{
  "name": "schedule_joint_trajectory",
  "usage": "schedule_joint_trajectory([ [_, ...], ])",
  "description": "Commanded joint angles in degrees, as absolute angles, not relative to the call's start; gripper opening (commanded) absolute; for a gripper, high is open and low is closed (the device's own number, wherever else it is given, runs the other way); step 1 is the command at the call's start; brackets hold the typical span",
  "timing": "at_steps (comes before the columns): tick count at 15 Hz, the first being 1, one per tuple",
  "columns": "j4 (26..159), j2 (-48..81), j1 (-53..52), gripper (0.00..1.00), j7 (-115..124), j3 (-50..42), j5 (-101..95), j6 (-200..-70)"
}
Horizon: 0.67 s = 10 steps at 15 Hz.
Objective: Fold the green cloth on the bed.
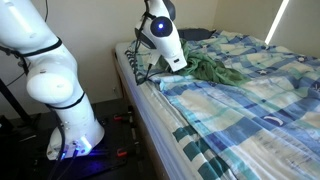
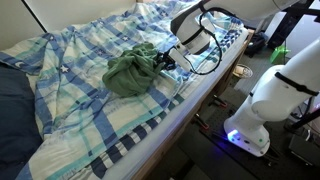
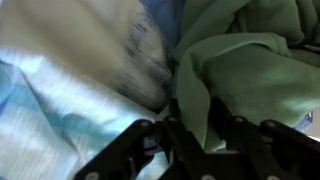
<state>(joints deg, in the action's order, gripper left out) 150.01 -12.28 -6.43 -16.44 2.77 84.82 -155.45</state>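
The green cloth [image 2: 130, 72] is lying in a rumpled heap on the bed [image 2: 90, 125], close to the bed's long edge that faces my base [image 2: 250, 125] and well away from the bed's dark pillow [image 2: 12, 100]. My pincer [image 2: 166, 60] is sitting low at the side of the heap nearest that bed edge, touching the fabric. In the wrist view a fold of the cloth is hanging down into the pincer's dark linkage. That picture is blurred, though, so I am not able to tell whether the jaws are apart or already clamping on the fold.

I am judging this to be the grasp that starts the fold, with nothing folded yet. To do it well, I am aiming to take only green fabric: one edge or corner rather than a thick bunch, and none of the checked bed cover [image 3: 50, 110] beneath. After that I am planning a lift just clear of the bed and a carry across the heap toward the bed's middle, so the cloth lays over itself flat.
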Motion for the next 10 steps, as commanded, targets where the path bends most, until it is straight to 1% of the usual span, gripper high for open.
schedule_joint_trajectory([
  [1,148.42,-11.8,-6.81,0.08,-18.91,3.26,87.28,-157.92],
  [2,148.5,-12.54,-6.85,0.0,-18.71,3.33,87.01,-158.13],
  [4,148.7,-14.74,-7.02,0.0,-18.25,3.64,86.3,-158.74],
  [5,148.76,-16.41,-7.11,0.03,-17.97,3.92,85.9,-159.46],
  [6,148.57,-17.75,-7.14,0.01,-17.9,4.15,85.77,-159.96],
  [7,148.19,-19.46,-7.11,0.03,-17.57,4.48,85.33,-160.73],
  [10,146.24,-22.79,-6.81,0.03,-17.71,5.33,82.96,-162.4],
])
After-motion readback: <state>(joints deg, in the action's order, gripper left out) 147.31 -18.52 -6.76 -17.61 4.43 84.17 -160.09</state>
